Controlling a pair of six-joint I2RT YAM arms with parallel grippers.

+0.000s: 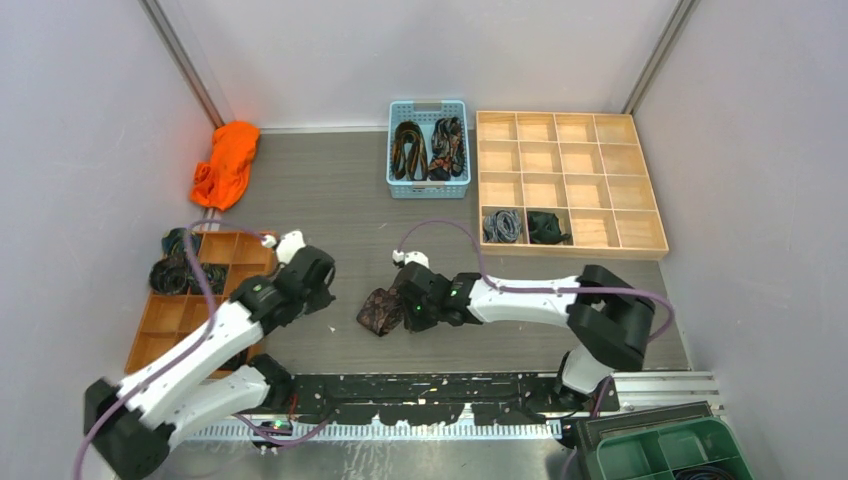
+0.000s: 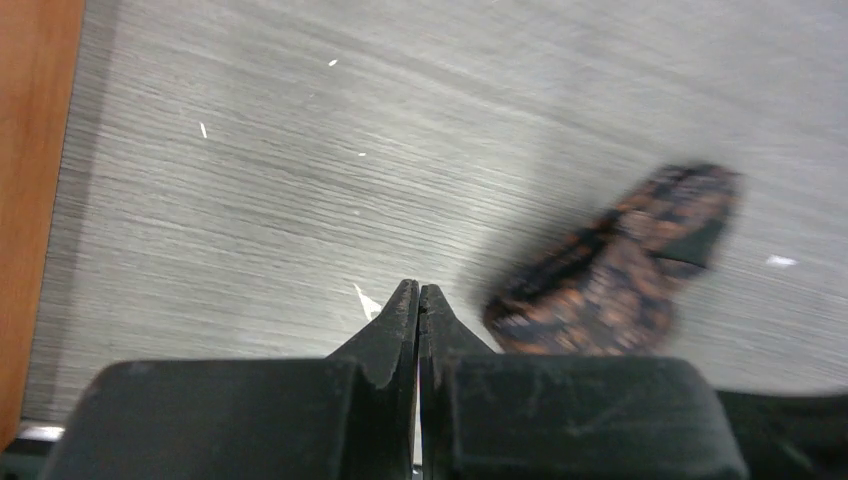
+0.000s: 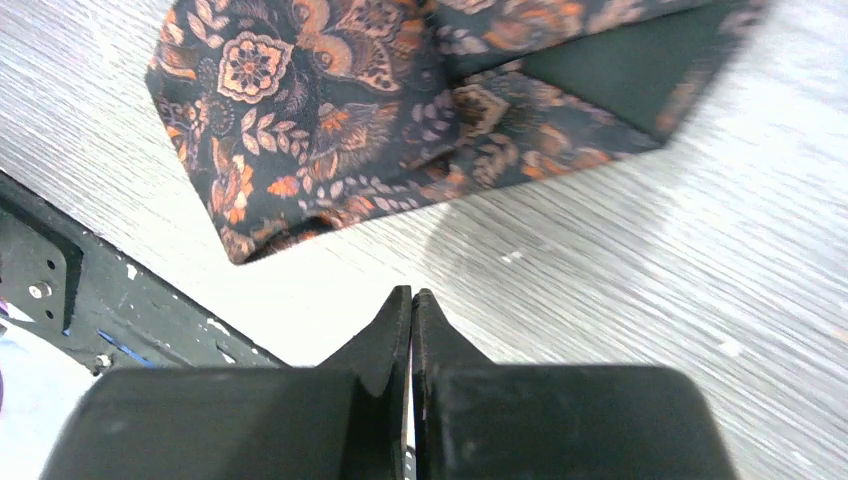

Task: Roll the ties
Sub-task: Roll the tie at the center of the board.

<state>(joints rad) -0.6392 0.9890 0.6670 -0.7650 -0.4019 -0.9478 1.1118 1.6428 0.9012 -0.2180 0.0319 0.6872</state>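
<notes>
A brown-maroon paisley tie (image 1: 380, 311) lies folded into a small bundle on the grey table between my two arms. It shows blurred in the left wrist view (image 2: 620, 270) and sharp in the right wrist view (image 3: 400, 120). My left gripper (image 1: 325, 290) is shut and empty, left of the bundle and apart from it (image 2: 418, 290). My right gripper (image 1: 412, 300) is shut and empty, just right of the bundle, fingertips short of the fabric (image 3: 411, 295). Loosely looped ties sit in the blue basket (image 1: 428, 150) and two coils (image 1: 503, 226) in the wooden grid box.
The wooden grid box (image 1: 600, 180) stands at the back right. An orange-brown divided tray (image 1: 180, 310) with dark ties lies at the left. A bright orange cloth (image 1: 226, 162) lies at the back left. A green bin (image 1: 670, 450) sits at the near right. The black base rail (image 1: 430, 390) runs along the near edge.
</notes>
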